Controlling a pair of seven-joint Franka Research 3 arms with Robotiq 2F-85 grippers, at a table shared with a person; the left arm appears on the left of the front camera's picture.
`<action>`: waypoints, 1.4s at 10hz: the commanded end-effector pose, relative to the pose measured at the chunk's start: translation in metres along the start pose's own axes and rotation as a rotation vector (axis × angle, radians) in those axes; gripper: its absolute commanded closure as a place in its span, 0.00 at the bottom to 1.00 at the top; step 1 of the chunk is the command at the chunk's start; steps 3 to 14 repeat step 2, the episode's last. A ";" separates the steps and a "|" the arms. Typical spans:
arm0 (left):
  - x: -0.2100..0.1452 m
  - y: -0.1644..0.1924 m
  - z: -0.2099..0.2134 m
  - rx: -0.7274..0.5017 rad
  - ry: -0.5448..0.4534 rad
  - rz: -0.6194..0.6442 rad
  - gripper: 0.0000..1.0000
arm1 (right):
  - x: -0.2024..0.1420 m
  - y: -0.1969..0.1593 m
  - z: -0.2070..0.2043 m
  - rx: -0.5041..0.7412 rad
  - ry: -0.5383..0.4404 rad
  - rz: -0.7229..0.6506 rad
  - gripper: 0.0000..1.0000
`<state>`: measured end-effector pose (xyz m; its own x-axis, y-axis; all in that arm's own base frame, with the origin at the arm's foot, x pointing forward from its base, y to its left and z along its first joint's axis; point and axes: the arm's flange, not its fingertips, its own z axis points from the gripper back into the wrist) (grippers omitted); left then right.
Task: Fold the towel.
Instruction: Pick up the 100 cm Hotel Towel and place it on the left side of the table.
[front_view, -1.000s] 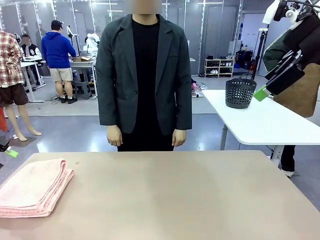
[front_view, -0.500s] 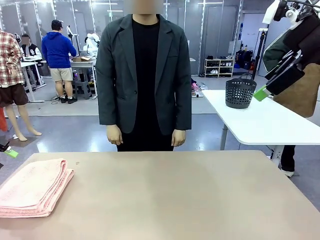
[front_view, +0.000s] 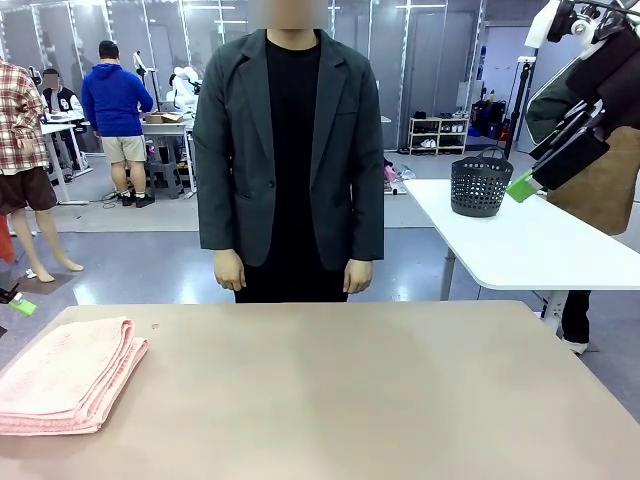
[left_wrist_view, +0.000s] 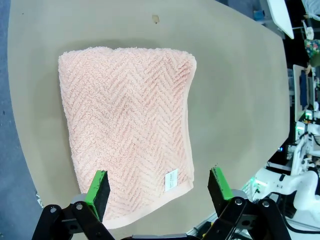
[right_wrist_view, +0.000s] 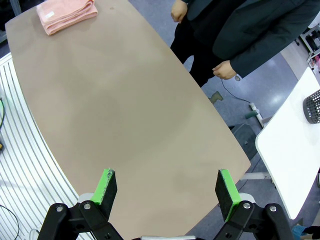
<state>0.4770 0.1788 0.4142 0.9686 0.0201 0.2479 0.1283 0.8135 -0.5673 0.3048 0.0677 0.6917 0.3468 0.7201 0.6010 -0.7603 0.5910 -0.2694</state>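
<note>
I see towel (front_view: 66, 376) folded, lying flat at worktop (front_view: 340, 390) left edge, white label (left_wrist_view: 171, 179) near one corner. My left tool (left_wrist_view: 159, 195) hangs above it, jaws wide, nothing held. Right tool (right_wrist_view: 166, 193) raised high over bare worktop, jaws wide, empty. Person (front_view: 290, 150) stands at far side, hands down.

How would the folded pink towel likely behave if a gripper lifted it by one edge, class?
The towel is thick looped terry lying in stacked folded layers, so it would probably sag and unfold rather than stay flat. Its rough herringbone pile should grip the pads well, not slip. It cannot roll or tip, and looks light for its bulk.
</note>
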 end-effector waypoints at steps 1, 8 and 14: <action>0.003 0.000 -0.001 0.010 -0.008 0.007 0.00 | 0.000 0.002 -0.001 -0.007 0.002 -0.022 0.00; 0.003 0.000 -0.001 0.010 -0.008 0.007 0.00 | 0.000 0.002 -0.001 -0.007 0.002 -0.022 0.00; 0.003 0.000 -0.001 0.010 -0.008 0.007 0.00 | 0.000 0.002 -0.001 -0.007 0.002 -0.022 0.00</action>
